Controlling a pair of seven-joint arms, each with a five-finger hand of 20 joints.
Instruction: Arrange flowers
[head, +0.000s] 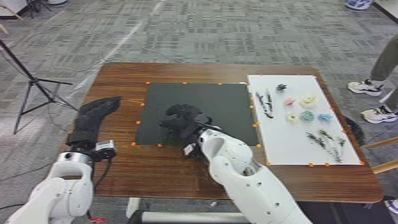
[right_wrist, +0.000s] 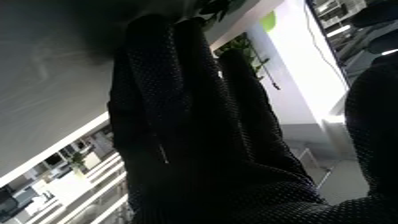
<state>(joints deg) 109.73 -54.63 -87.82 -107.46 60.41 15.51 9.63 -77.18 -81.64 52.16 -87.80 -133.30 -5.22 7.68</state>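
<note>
Several flowers (head: 306, 116) lie loose — picking seems the step; my right hand (head: 184, 120), fingers (right_wrist: 155, 75) straight, thumb (right_wrist: 373, 120) spread, should next reach across and pinch one.

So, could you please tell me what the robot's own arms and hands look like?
The left arm and right arm are glossy white with smooth, rounded segments. The left hand and right hand wear black fabric gloves, the right one finely dotted in texture. A dark cable hangs beside the left forearm.
</note>
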